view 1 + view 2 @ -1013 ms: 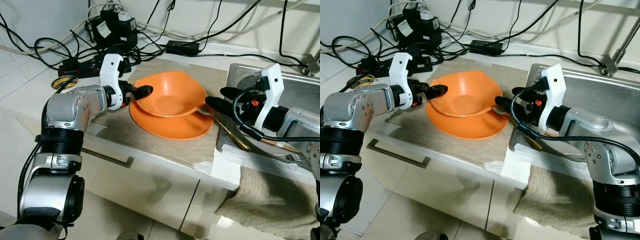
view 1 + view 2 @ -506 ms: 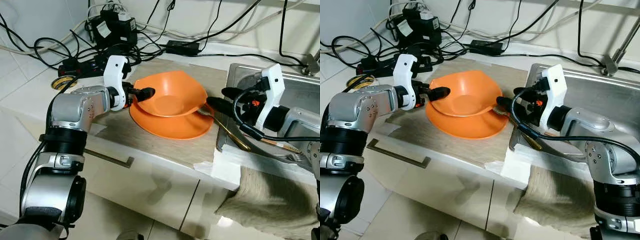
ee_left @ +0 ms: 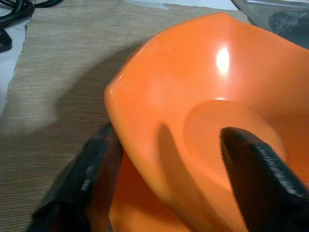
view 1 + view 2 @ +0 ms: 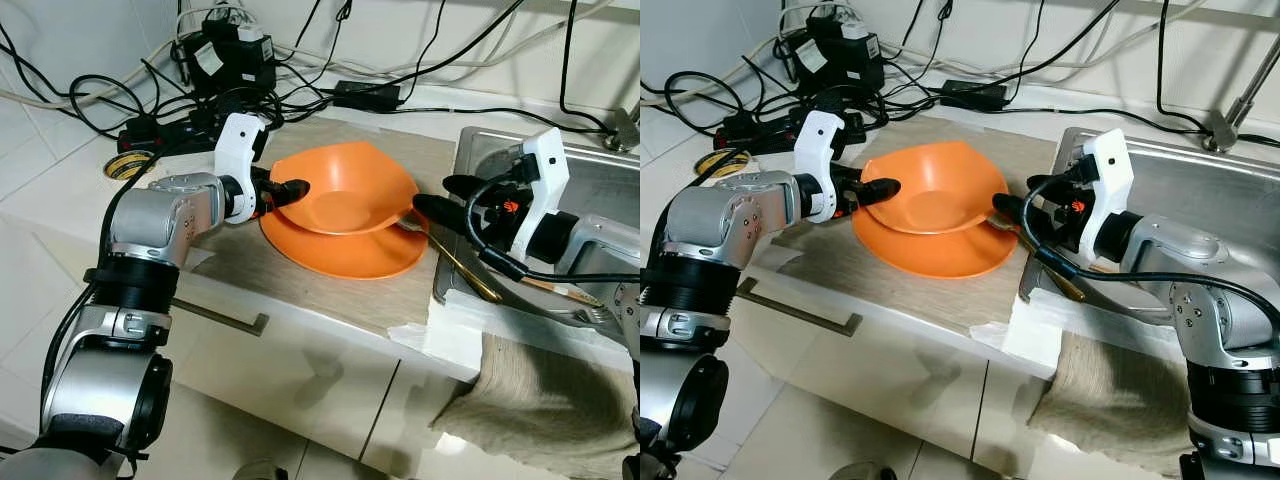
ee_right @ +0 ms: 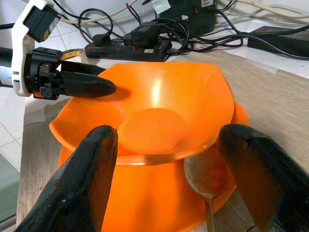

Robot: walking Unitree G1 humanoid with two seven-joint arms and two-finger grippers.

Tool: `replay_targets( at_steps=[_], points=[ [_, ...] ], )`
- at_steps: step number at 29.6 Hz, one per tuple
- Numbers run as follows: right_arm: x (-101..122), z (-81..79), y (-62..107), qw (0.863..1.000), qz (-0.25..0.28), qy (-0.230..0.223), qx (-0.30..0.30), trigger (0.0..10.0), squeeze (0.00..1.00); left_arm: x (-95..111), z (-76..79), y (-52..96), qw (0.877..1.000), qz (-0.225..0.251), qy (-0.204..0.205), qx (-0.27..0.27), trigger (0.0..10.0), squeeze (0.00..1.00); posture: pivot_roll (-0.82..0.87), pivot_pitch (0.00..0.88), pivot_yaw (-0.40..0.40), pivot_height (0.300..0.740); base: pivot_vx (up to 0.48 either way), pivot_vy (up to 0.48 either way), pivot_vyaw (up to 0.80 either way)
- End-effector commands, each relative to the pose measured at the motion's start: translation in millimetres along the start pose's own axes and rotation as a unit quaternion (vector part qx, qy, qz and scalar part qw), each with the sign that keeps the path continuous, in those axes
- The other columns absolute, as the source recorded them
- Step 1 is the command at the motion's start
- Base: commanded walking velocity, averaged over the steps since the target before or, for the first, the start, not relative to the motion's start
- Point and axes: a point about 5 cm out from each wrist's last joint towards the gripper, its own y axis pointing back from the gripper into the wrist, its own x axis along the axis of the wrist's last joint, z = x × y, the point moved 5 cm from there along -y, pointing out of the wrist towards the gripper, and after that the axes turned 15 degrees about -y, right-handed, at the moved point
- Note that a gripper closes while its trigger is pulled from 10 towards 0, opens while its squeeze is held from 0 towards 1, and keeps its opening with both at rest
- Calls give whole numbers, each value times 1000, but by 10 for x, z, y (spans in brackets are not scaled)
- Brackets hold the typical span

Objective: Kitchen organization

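Left eye view: orange bowl (image 4: pixel 345 190) sits in an orange plate (image 4: pixel 345 250), both on a beige mat (image 4: pixel 300 275) on the table (image 4: pixel 60 200), mid-scene. Left gripper (image 4: pixel 288 190) is at the bowl's left rim, fingers astride it: one over the inside, one under the outside. Right gripper (image 4: pixel 440 197) hangs just right of the plate, at the edge of the steel sink (image 4: pixel 600 180). A spoon (image 4: pixel 445 250) lies w/ its bowl end on the plate's right edge, handle running toward the sink. Cables and a power strip (image 4: pixel 170 130) clutter the back of the table. A cloth (image 4: pixel 540 400) hangs over the front edge below the sink.

Right eye view: same layout. Left gripper (image 4: pixel 878 190) at the bowl (image 4: pixel 935 190) rim, right gripper (image 4: pixel 1015 208) near the plate's right side. Faucet stem (image 4: pixel 1230 105) stands behind the sink.

Left wrist view: bowl wall (image 3: pixel 193 121) runs between the two black fingers (image 3: pixel 256 164), one inside, one outside. Jaws wide open around the rim; they're not gripping it.

Right wrist view: right gripper's fingers (image 5: pixel 91 169) spread wide, holding nothing, w/ bowl (image 5: pixel 154 111) and plate (image 5: pixel 159 193) framed between them. Spoon (image 5: pixel 205 179) rests on the plate. Left gripper (image 5: pixel 89 86) shows at the far rim.
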Motion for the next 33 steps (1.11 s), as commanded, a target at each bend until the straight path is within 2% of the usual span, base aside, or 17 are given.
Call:
replay_targets(
  at_steps=[1,18,33],
  points=[
    [17,-16,1,1000,0,8,2,10000,0,43,12,16,1000,5,-18,-6,0,0,-16,0,35,740,0,0,0],
    [8,-8,1,1000,0,5,0,10000,0,89,13,24,999,23,-24,-11,0,0,-16,0,38,740,0,0,0],
    [32,9,-11,1000,12,6,-7,10000,0,352,-49,106,997,77,-17,-4,0,0,-17,0,40,740,0,0,0]
  ],
)
